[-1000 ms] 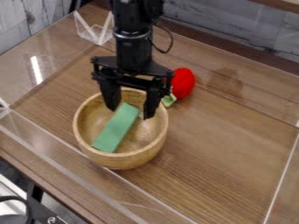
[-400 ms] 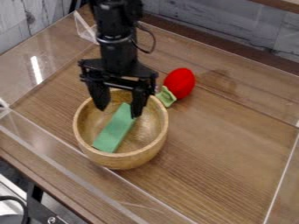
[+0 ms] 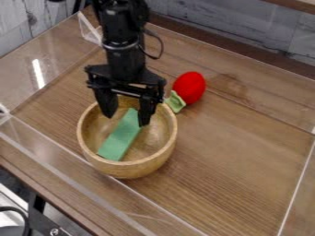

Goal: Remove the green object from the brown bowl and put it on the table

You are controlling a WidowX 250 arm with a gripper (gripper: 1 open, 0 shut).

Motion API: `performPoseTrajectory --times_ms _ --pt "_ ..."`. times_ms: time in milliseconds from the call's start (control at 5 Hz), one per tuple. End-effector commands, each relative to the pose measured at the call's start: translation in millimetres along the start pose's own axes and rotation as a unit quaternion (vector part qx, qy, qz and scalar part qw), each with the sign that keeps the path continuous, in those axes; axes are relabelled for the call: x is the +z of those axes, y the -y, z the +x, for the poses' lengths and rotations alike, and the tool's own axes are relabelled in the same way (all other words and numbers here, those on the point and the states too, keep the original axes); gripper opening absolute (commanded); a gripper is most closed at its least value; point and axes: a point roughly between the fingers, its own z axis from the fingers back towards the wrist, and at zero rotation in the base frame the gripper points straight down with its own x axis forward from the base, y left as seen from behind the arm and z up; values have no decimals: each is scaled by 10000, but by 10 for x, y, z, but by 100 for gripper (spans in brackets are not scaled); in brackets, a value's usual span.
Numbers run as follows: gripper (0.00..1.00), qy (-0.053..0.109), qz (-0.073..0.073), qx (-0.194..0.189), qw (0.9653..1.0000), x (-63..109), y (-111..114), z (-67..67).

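Table (image 3: 227, 171) is under all, w/ clear walls at its edges. Brown bowl (image 3: 94, 152) stands nearer the table's left edge than its right. My gripper (image 3: 125, 111) is over the bowl's far part, jaws wide apart, nothing held. Green object (image 3: 120, 136) lies in the bowl, tilted. Red toy (image 3: 190, 86) is just beside, past the bowl's far right side.
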Motion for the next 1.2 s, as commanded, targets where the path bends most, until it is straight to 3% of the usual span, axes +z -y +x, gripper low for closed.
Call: performPoseTrajectory --times_ms 0,200,600,1000 --pt "100 239 -12 186 9995 59 -4 121" --pt "100 271 -18 392 9989 38 -30 161" --pt "100 311 -35 89 9995 -8 24 65" --pt "100 484 27 341 9982 -9 47 59"
